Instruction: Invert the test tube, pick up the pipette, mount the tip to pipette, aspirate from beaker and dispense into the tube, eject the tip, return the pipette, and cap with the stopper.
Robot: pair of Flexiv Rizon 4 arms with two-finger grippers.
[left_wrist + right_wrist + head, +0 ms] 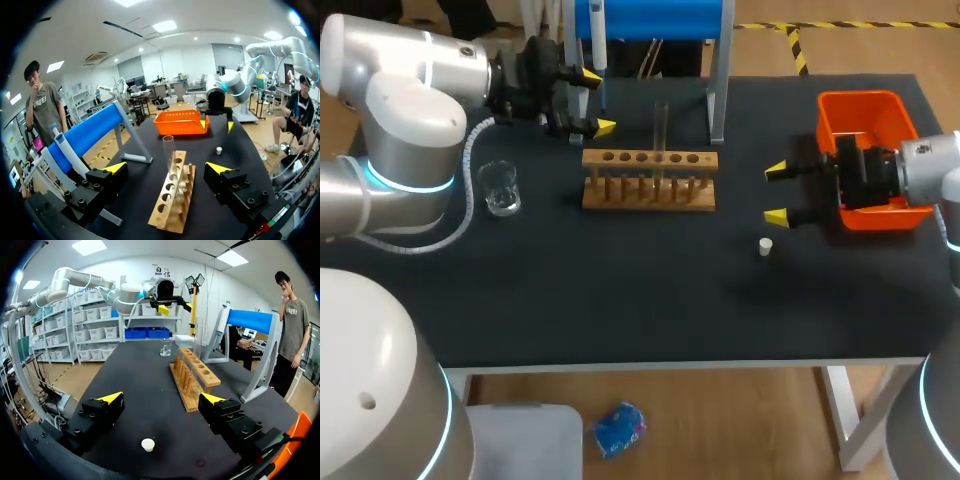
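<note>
**Head view.** The left fingers [597, 100] are released and hold nothing. They hang over the rear of the surface [620, 310], just behind the left end of the wooden rack [650, 190]. The right fingers [776, 193] are also spread and empty. They point toward the rack, and the orange bin [865, 110] lies behind them under the wrist. The test tube [661, 125] stands upright in a rack hole right of the middle. The beaker [501, 187] sits left of the rack, apart from it. The stopper [765, 246] lies on the surface near the right fingers, on the front side. The pipette [597, 35] hangs on the blue stand [650, 18] behind the rack.

**Left wrist view.** The left fingers [167, 168] stand wide apart. The rack [175, 200] lies ahead of and below them, untouched. The test tube [168, 150] stands in it with its open end up. The pipette [65, 152] hangs beside one finger. Beyond the rack are the stopper [219, 150] and the open right fingers [216, 124], with the orange bin [177, 122] beside them.

**Right wrist view.** The right fingers [161, 398] are open. The stopper [147, 444] rests on the surface under the gap between them and touches neither. The rack [192, 375] lies ahead, and the beaker [165, 347] stands past its far end. The left fingers [175, 307] hang above the far side.
</note>
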